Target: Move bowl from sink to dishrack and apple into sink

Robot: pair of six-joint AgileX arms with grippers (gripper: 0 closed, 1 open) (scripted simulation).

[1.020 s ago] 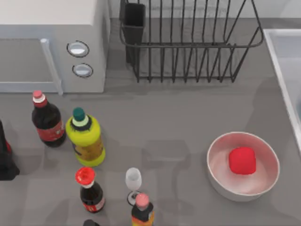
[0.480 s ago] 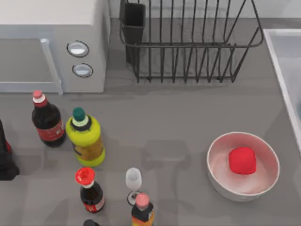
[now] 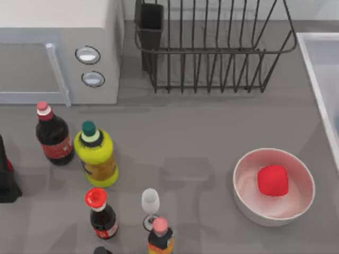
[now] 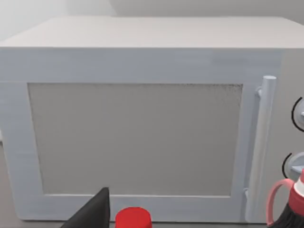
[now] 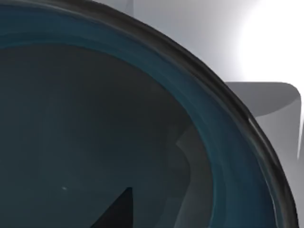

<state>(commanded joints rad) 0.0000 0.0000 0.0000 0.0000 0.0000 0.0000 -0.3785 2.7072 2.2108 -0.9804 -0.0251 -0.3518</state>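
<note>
1. Your right gripper – can't tell how its fingers stand. One dark finger tip (image 5: 116,211) pokes into the right wrist view, right over the teal-blue bowl (image 5: 95,118), seen so close its far side is cut off. Pale sink (image 5: 199,33) wall behind the rim.
2. Left gripper, same story: one dark finger tip (image 4: 92,213) shows in the left wrist view, in front of the microwave (image 4: 142,118), just beside a red cap.
3. One apple (image 3: 273,180), sitting inside the one white bowl (image 3: 249,203) at the table's right, near the sink's edge (image 3: 318,74).
4. One dishrack (image 3: 212,53) at the back, one utensil cup (image 3: 151,21) at its left corner – top cut off.
5. Bottles at the left: I count six, some clipped by the frame edges, plus one small wine glass (image 3: 150,203).
</note>
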